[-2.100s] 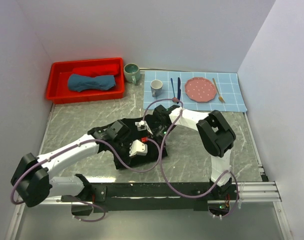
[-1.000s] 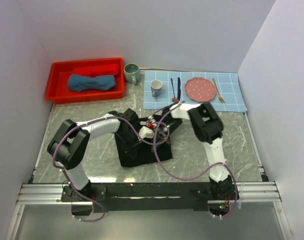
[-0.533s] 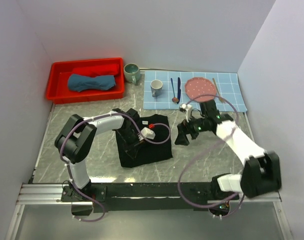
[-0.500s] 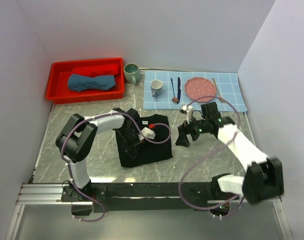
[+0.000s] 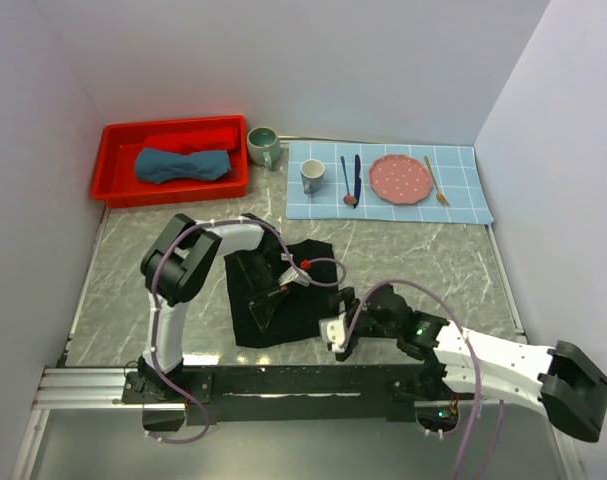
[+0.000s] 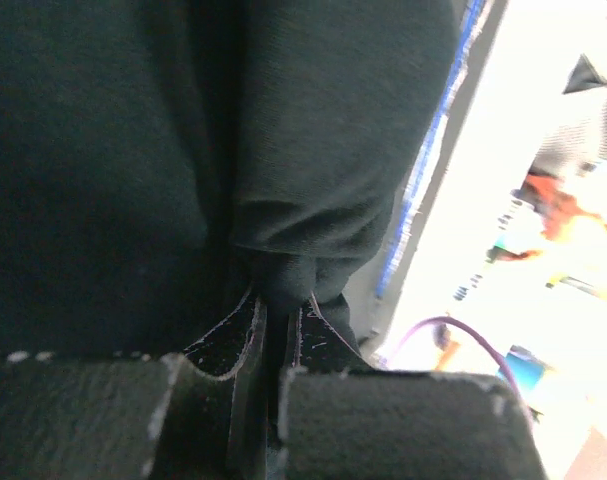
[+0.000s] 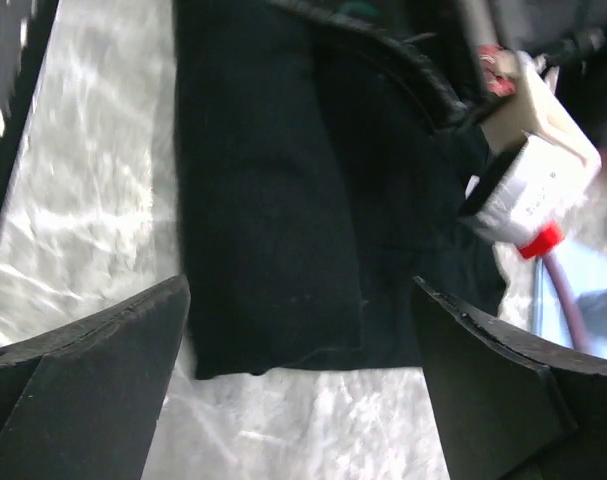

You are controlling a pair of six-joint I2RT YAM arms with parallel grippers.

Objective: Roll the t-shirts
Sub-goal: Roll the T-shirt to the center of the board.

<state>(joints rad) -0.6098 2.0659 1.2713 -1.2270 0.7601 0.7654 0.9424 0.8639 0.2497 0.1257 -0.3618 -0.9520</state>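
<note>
A black t-shirt [image 5: 301, 305] lies folded on the marble table, filling the left and middle of the left wrist view [image 6: 133, 150] and the upper middle of the right wrist view [image 7: 273, 200]. My left gripper [image 5: 267, 303] rests on it, and the wrist view shows that gripper [image 6: 278, 310] shut on a bunched fold of black cloth. My right gripper [image 5: 335, 325] is low by the shirt's near right edge, open, its fingers [image 7: 83, 370] spread wide with only bare marble and the shirt's hem between them. A teal-blue t-shirt [image 5: 183, 164] lies bunched in the red bin.
The red bin [image 5: 118, 187] stands at the back left, a green mug [image 5: 263, 146] beside it. A light-blue checked placemat [image 5: 463, 195] at the back right carries a grey cup [image 5: 312, 176], cutlery [image 5: 351, 180] and a pink plate [image 5: 397, 178]. The left arm's white camera housing [image 7: 528, 170] sits over the shirt.
My right arm has swung from the shirt's right side down to the near edge, facing the shirt's near right corner. The left gripper stays shut on the cloth; its elbow has drawn in.
</note>
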